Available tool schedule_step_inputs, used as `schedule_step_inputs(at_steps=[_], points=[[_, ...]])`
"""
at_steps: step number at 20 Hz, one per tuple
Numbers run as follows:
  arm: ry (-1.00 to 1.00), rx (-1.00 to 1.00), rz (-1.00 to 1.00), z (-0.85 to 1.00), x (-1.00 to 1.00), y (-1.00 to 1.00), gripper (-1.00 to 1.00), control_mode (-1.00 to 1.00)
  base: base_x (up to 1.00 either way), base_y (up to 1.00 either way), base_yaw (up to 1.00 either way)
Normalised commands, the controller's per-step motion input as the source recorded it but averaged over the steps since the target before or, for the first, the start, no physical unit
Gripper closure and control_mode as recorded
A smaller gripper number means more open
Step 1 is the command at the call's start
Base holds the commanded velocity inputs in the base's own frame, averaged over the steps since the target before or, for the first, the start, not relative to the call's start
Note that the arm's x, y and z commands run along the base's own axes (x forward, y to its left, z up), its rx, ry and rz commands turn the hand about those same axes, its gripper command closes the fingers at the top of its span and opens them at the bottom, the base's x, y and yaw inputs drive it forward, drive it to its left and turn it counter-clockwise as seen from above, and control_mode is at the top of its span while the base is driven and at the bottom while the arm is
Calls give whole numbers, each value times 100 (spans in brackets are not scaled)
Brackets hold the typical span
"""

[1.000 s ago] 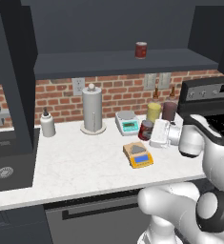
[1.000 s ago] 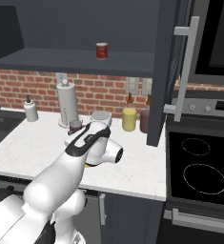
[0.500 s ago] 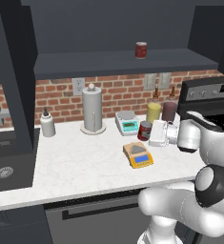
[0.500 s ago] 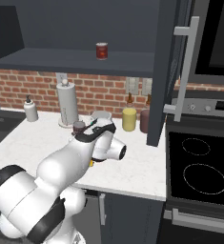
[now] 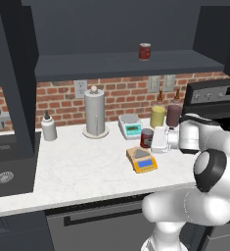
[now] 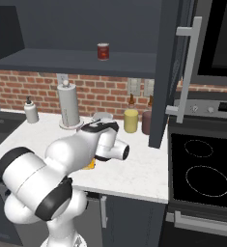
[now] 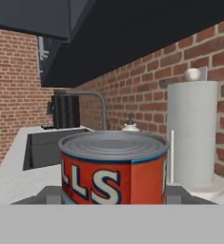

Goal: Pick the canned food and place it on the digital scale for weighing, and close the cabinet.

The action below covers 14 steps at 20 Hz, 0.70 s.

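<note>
The gripper (image 5: 151,139) is pinching the canned food (image 5: 146,138). The fingers themselves are being hidden behind the tin, but it is sitting at the very tip of the hand with its base looking clear of the counter (image 5: 82,169), which suggests a firm side grip that is keeping it upright for a flat set-down. In the hand view its ribbed silvery lid and red label are standing directly ahead of the gripper. Just below the gripper and slightly nearer the robot, the digital scale (image 5: 142,159) is lying flat with its tan platform bare, so the tin is judged to be hovering beside the target and is not yet resting on it. A short shift over the platform and a descent appear to be remaining. Just behind the gripper, a white-grey scale (image 5: 131,126) is standing as a possible false target. A yellow bottle (image 5: 157,116) and a dark jar (image 5: 173,115) are crowding the backsplash side, limiting room for the hand. Farther ahead of the gripper, a paper towel roll (image 5: 96,112) is standing upright against the brick wall. Well above the gripper, the cabinet (image 6: 169,72) is hanging with its door swung open, exposing a shelf on which a second red can (image 5: 145,51) is sitting. Closing that door is therefore judged to be outstanding.
</note>
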Motion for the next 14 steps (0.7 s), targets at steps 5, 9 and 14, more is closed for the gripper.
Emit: schedule_step_inputs(at_steps=[5,9,14], points=[[0,-2,3,-21,0,0,100,-100,0,0,0],[0,-1,1,-18,0,0,100,-100,0,0,0],[0,0,1,-9,2,0,100,-100,0,0,0]])
